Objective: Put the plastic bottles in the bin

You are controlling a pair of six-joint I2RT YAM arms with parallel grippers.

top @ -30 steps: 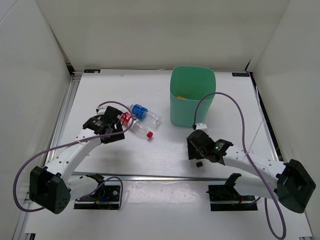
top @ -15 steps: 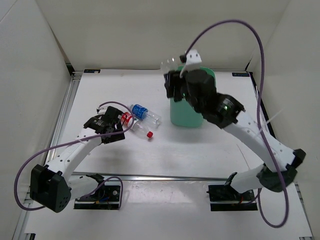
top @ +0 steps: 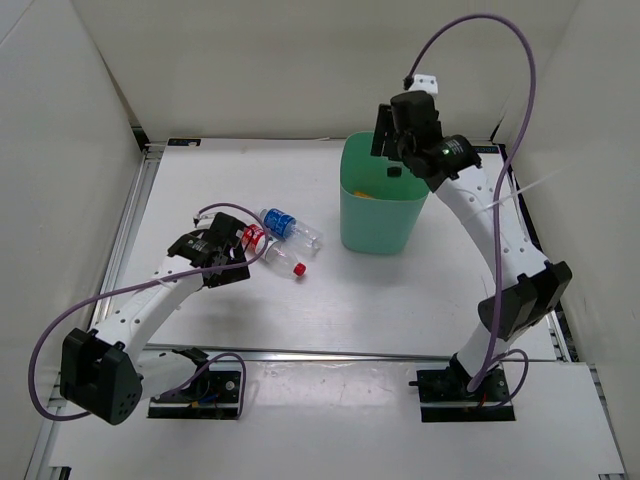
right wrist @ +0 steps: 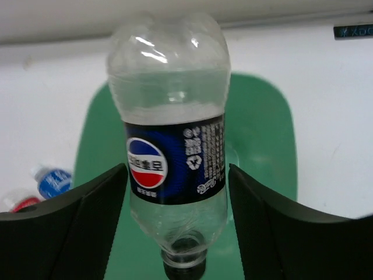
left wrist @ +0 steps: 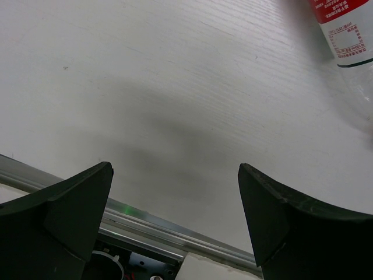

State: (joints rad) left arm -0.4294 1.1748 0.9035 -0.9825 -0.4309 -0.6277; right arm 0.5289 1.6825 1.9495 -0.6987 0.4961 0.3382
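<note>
My right gripper [top: 389, 150] is raised over the mint-green bin [top: 380, 228]. It is opening to release the clear bottle with the dark label and black cap [right wrist: 175, 157], cap towards the wrist between the fingers [right wrist: 87, 221] above the bin's opening [right wrist: 262, 146]. A short orange bottle [top: 368, 195] lies inside the bin. The red-label bottle [top: 268, 250] and the blue-label bottle [top: 290, 226] lie on the table left of the bin. My left gripper [top: 224, 260] is open and empty beside the red-label bottle [left wrist: 344, 29].
White walls enclose the table on three sides. An aluminium rail [top: 135, 215] runs along the left edge, and another along the near edge [left wrist: 145, 224]. The right arm's purple cable [top: 500, 40] loops high above the bin.
My right arm has swung the dark-label bottle from the bin's left rim to above its opening. A second ago it was low at the table's near right. The left arm has not moved.
</note>
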